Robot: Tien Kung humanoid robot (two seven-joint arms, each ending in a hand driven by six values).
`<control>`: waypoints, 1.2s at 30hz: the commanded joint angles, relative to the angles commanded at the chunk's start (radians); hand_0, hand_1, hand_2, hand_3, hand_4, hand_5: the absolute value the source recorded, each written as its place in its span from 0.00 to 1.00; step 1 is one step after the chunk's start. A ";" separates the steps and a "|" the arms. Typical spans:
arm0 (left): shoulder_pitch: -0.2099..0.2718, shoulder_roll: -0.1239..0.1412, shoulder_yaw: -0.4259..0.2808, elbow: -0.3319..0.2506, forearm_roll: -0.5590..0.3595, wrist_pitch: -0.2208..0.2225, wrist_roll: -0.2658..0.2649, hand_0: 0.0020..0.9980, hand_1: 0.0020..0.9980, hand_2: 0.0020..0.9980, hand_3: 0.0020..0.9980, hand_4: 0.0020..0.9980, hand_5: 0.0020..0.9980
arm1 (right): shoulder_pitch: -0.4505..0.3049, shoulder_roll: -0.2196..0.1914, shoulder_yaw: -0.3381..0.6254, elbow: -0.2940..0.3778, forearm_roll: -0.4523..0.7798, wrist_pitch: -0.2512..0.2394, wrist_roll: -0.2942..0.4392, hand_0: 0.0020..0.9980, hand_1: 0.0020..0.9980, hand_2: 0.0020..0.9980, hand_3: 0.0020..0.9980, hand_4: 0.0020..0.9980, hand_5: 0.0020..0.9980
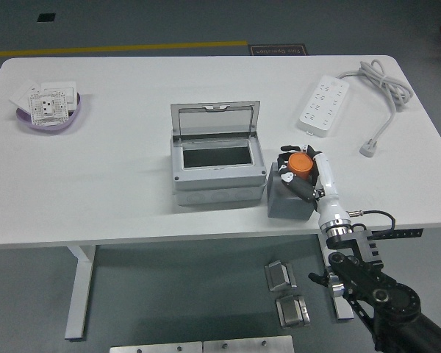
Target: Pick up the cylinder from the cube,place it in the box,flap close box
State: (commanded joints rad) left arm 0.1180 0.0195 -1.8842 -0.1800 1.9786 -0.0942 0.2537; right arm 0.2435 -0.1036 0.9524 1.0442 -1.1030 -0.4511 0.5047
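Observation:
An orange cylinder (300, 162) stands on top of a grey cube (287, 198) near the table's front edge. My right hand (297, 173) reaches in from the lower right and has its fingers curled around the cylinder, which still rests on the cube. Just left of the cube sits a grey box (216, 165) with its clear lid (215, 120) raised upright at the back, its inside dark and empty. My left arm does not show.
A white power strip (324, 104) with its cable (384, 87) lies at the back right. A purple bowl (51, 114) holding white socket plates sits at the far left. Metal parts lie on the floor below the table's front edge (132, 237).

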 joint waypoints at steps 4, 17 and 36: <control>-0.001 0.000 0.009 0.000 -0.010 0.001 -0.003 0.63 0.58 0.55 0.60 0.50 0.01 | 0.002 0.000 0.000 -0.002 -0.002 -0.010 0.003 0.35 0.33 0.38 0.31 0.00 0.00; 0.000 -0.004 0.027 0.000 -0.025 0.002 -0.011 0.64 0.58 0.55 0.60 0.50 0.01 | 0.055 -0.010 -0.017 0.000 -0.075 -0.041 -0.027 0.35 0.19 0.26 0.22 0.00 0.00; 0.004 0.010 -0.008 0.000 0.014 0.000 -0.002 0.64 0.59 0.55 0.60 0.51 0.02 | 0.420 0.018 -0.318 -0.057 -0.516 0.101 -0.423 0.35 0.17 0.23 0.23 0.00 0.00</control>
State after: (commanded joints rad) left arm 0.1219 0.0299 -1.8919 -0.1800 1.9923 -0.0946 0.2517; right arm 0.6631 -0.0859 0.6346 0.9868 -1.6195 -0.3505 0.0814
